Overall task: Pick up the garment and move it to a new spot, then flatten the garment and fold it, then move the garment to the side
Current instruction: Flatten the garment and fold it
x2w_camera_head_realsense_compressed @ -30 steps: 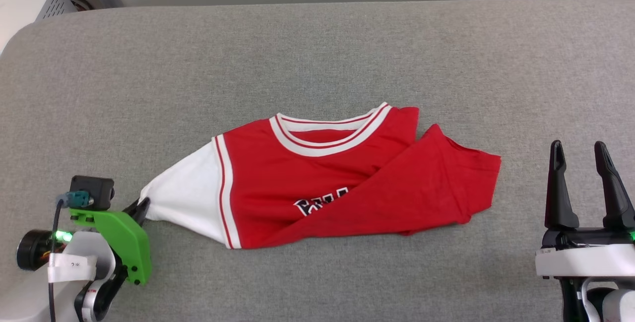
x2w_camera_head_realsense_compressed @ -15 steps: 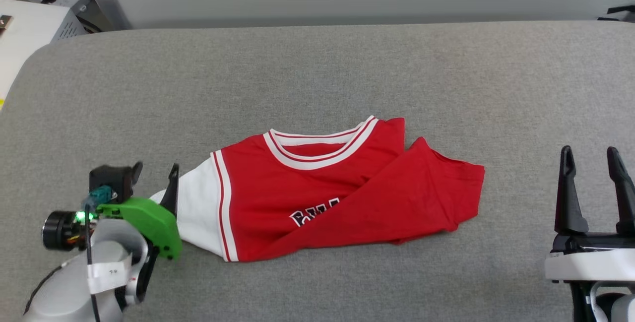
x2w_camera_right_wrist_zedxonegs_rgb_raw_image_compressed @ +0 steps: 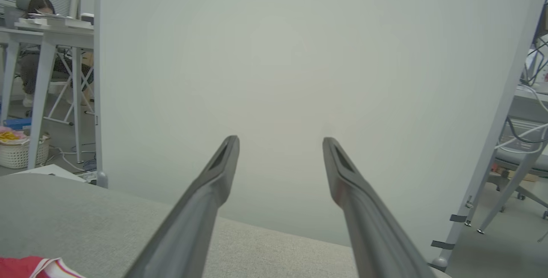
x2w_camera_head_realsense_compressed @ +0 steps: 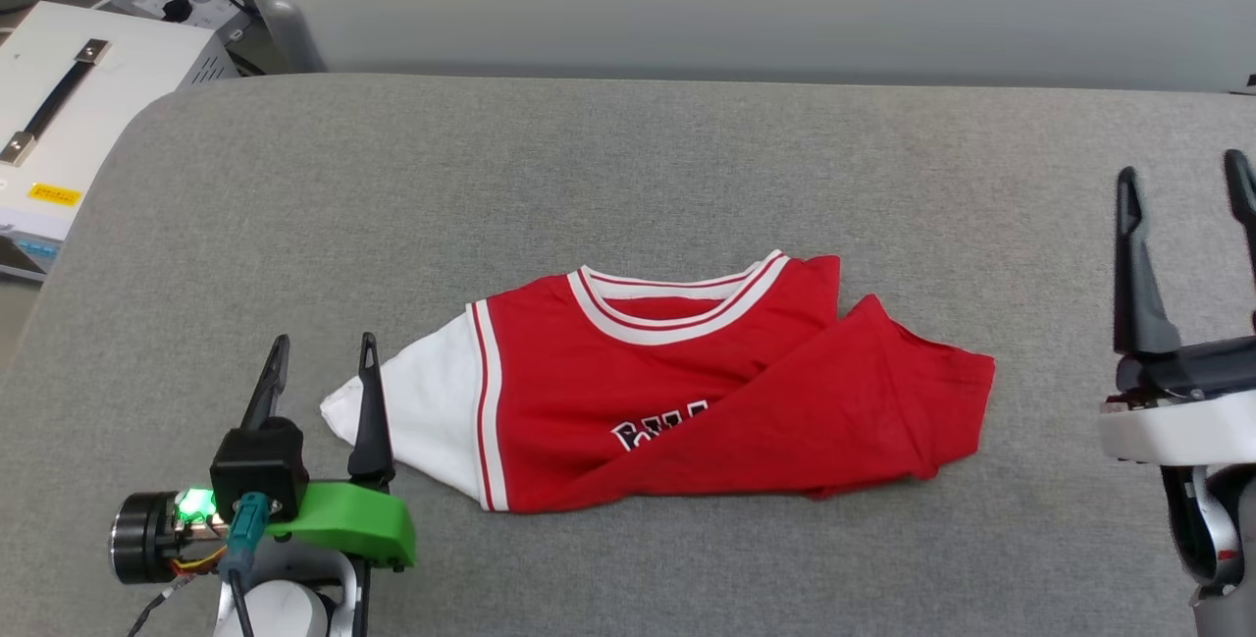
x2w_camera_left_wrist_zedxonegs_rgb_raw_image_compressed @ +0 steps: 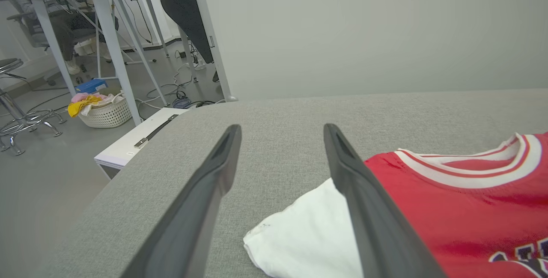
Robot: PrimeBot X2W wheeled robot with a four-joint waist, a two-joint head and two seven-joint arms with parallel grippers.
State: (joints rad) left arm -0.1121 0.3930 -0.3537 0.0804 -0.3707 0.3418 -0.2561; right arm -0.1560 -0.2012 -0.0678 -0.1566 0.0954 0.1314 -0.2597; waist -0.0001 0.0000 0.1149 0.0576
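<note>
The white sleeve (x2w_camera_head_realsense_compressed: 422,411), pinched a second ago by the left gripper (x2w_camera_head_realsense_compressed: 325,340), has been let go, and the jaws are now spread wide and empty.

In the head view, one red jersey (x2w_camera_head_realsense_compressed: 687,382) is seen lying folded near the middle of the grey padded table (x2w_camera_head_realsense_compressed: 628,176), closer to its front edge, with the collar toward the far edge. The right gripper (x2w_camera_head_realsense_compressed: 1183,166) is held open and empty by the right edge, well apart from the jersey. One white case (x2w_camera_head_realsense_compressed: 78,87) stands off the far left corner.

In the left wrist view, one finger is seen crossing the sleeve; contact cannot be told. A laundry basket (x2w_camera_left_wrist_zedxonegs_rgb_raw_image_compressed: 105,113) is seen on the floor.

In the right wrist view, a corner of the jersey is shown, and one person (x2w_camera_right_wrist_zedxonegs_rgb_raw_image_compressed: 36,6) is seated at a desk (x2w_camera_right_wrist_zedxonegs_rgb_raw_image_compressed: 47,29).
</note>
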